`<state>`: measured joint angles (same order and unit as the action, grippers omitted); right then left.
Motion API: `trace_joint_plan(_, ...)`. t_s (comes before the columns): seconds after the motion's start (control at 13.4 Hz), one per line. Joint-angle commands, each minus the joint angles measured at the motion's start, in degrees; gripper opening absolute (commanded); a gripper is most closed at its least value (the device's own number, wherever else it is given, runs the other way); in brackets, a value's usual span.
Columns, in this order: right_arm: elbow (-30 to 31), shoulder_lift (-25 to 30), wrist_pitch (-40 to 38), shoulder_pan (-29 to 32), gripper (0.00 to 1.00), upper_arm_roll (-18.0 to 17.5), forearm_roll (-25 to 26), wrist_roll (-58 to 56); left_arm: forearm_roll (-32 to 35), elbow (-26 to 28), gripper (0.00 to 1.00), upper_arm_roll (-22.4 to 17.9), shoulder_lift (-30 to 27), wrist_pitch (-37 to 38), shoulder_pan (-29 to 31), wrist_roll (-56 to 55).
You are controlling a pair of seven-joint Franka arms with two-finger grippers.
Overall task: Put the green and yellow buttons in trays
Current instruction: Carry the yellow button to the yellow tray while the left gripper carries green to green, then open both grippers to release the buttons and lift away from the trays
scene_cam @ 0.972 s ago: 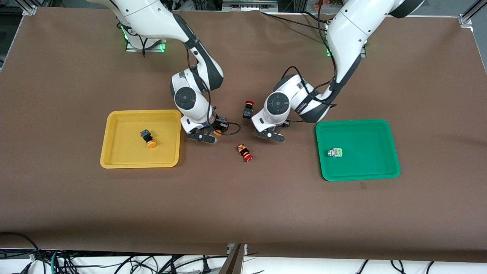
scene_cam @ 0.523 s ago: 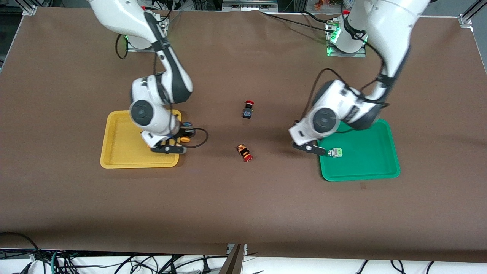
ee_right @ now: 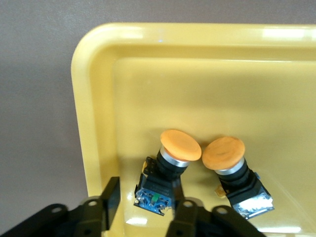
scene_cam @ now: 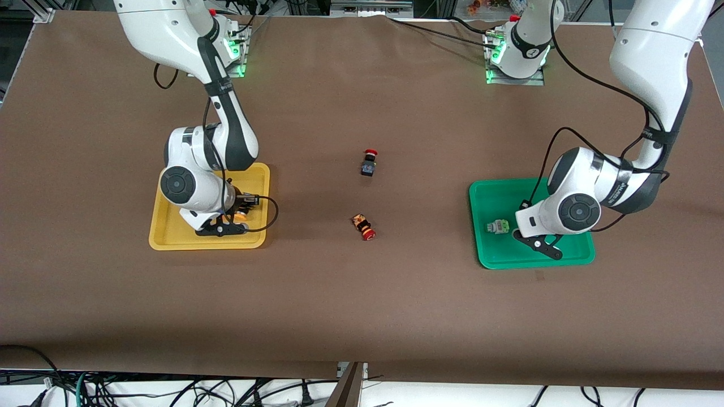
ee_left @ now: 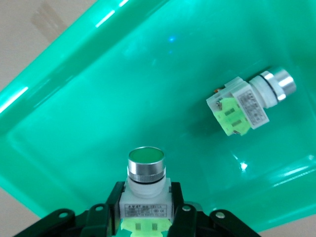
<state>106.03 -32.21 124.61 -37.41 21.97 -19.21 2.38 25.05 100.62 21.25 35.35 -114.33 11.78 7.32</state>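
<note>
My right gripper is low in the yellow tray, at the end toward the table's middle. In the right wrist view the gripper is open. One yellow button lies in the tray between the fingers, with a gap to one of them. A second yellow button lies beside it. My left gripper is over the green tray. That gripper is shut on a green button. Another green button lies in the tray and also shows in the front view.
Two red-capped switches lie on the brown table between the trays, one nearer the robots' bases and one nearer the front camera. The arms' wrists and cables hang over both trays.
Both arms swung out from the table's middle. The right one carried a yellow button into the yellow tray, and its fingers now stand apart. The left one carried a green button over the green tray.
</note>
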Motion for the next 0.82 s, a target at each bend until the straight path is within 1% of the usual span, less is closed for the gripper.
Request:
trace_joint_plan(0.0, -0.56, 3.54, -0.59, -0.29, 0.85, 0.18, -0.57, -0.36, 1.23, -0.25, 1.00, 1.24, -1.07, 0.24, 0.61, 0.77)
trace_joint_plan(0.07, -1.09, 5.12, -1.81, -0.38, 0.86, 0.27, -0.04, -0.36, 1.15, -0.34, 1.00, 1.42, -2.38, 0.24, 0.61, 0.59)
trace_joint_plan(0.15, -2.57, 5.92, -3.74, -0.38, 0.91, 0.44, 0.22, -0.27, 0.01, -0.43, 1.00, 1.77, -4.57, 0.24, 0.53, 0.59)
trace_joint_plan(0.22, -4.24, 7.06, -6.02, -0.47, 0.95, 0.79, 0.92, -0.27, -2.87, -1.56, 1.00, 2.73, -7.38, 0.59, 0.61, 0.33)
trace_joint_plan(0.3, -5.12, 8.64, -7.35, -0.56, 0.97, 0.88, 2.15, -0.18, -6.99, -3.75, 1.00, 3.44, -9.58, 3.64, 0.53, -0.11)
trace_joint_plan(0.37, -5.22, 11.00, -7.71, -0.56, 0.99, 0.88, 3.72, -0.18, -10.16, -7.86, 1.00, 3.53, -11.08, 9.50, 0.27, -0.29)
trace_joint_plan(0.52, -5.22, 16.01, -10.59, -0.47, 0.99, 1.06, 6.02, -0.27, -13.43, -18.13, 1.00, 3.62, -11.36, 19.97, 0.09, -0.73)
trace_joint_plan(0.6, -5.13, 18.56, -13.05, -0.47, 0.99, 2.02, 6.46, -0.18, -14.84, -23.05, 1.00, 3.27, -11.45, 24.72, 0.09, -0.99)
trace_joint_plan(0.67, -5.13, 20.85, -15.68, -0.47, 0.99, 2.63, 6.90, -0.18, -15.55, -24.32, 1.00, 3.09, -14.32, 26.59, -0.70, -2.12)
trace_joint_plan(0.75, -5.13, 23.13, -18.32, -0.47, 0.99, 2.99, 8.73, -0.09, -16.16, -21.90, 1.00, 1.96, -18.96, 26.61, -0.96, -5.70)
